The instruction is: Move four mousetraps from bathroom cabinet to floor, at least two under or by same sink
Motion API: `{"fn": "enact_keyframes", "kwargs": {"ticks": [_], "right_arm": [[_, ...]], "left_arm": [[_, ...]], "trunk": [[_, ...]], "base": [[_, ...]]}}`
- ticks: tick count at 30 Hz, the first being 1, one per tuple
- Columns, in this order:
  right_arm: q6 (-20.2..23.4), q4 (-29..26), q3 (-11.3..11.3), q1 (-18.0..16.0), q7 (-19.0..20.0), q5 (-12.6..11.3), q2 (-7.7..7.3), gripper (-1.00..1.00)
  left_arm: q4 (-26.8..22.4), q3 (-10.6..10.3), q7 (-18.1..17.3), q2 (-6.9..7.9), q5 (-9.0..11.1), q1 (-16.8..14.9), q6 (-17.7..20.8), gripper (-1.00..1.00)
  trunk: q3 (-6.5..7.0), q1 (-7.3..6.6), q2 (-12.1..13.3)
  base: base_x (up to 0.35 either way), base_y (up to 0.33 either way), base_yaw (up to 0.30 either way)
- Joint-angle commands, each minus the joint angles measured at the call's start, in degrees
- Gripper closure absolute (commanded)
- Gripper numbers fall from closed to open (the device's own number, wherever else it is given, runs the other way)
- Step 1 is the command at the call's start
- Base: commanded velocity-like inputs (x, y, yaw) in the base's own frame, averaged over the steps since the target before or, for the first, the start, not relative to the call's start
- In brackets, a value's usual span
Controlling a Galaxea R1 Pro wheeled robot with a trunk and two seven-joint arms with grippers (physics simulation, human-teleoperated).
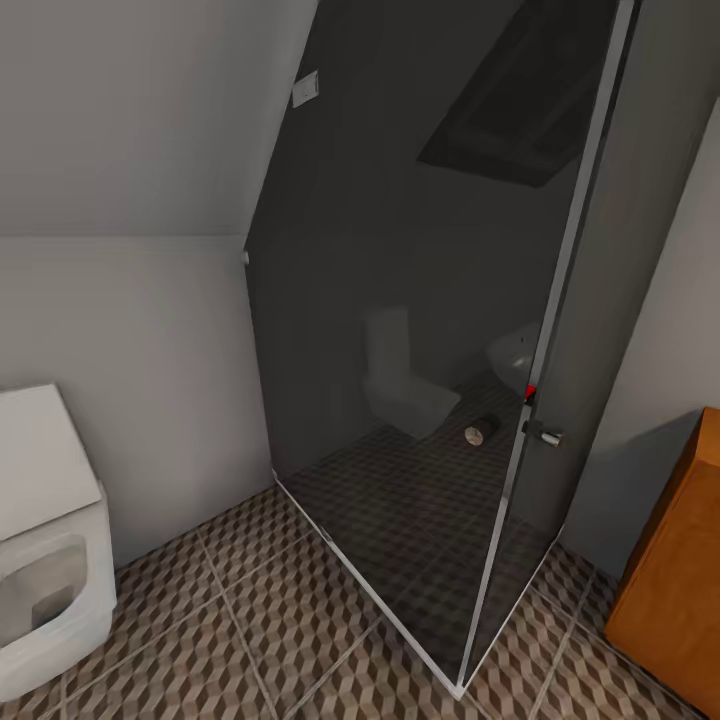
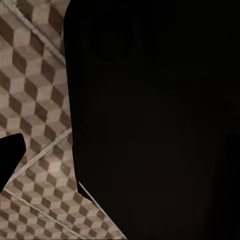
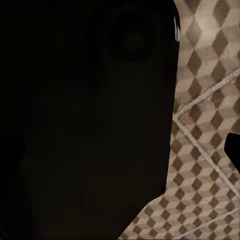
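The orange-brown wooden cabinet (image 1: 678,570) shows as one corner at the right edge of the head view, its drawer fronts out of sight. The cube-patterned bathroom floor (image 1: 250,640) spreads across the foreground and also shows in the left wrist view (image 2: 35,100) and the right wrist view (image 3: 207,125). The mousetraps are out of view. In each wrist view a large black shape covers most of the picture, with a small dark tip (image 2: 10,155) (image 3: 234,147) at the edge. Whether the fingers stand apart there is unclear.
A dark glass shower enclosure (image 1: 420,330) with a metal frame and door handle (image 1: 545,435) stands straight ahead, its corner jutting toward me. A white toilet (image 1: 45,560) sits at the left. Grey walls (image 1: 130,300) close the back. Open floor lies between toilet and shower.
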Motion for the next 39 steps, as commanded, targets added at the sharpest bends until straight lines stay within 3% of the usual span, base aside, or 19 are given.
{"fn": "enact_keyframes", "kwargs": {"ticks": [1,8,22,39], "right_arm": [[0.00,0.00,0.00,0.00,0.00,0.00,0.00,-1.00],[-0.10,0.00,0.69,-0.09,-0.12,0.69,-0.09,-1.00],[-0.17,0.00,0.70,-0.09,-0.09,0.78,-0.14,-1.00],[-0.26,0.00,0.24,-0.09,-0.09,0.41,-0.14,-1.00]], "left_arm": [[0.00,0.00,0.00,0.00,0.00,0.00,0.00,-1.00],[0.00,-0.09,-0.09,-0.44,0.00,-0.08,-0.17,-1.00],[-2.30,0.39,-0.09,0.14,0.54,-0.08,-3.36,-1.00],[-2.46,0.40,-0.09,0.17,0.61,-0.08,-3.85,-1.00]], "trunk": [[-0.03,0.00,-0.03],[-0.03,0.00,-0.03],[-0.03,0.00,-0.03],[-0.02,0.00,-0.03]], "base": [[0.000,0.000,0.000],[0.000,0.000,0.000],[0.000,0.000,0.000],[0.000,0.000,-0.013]]}}
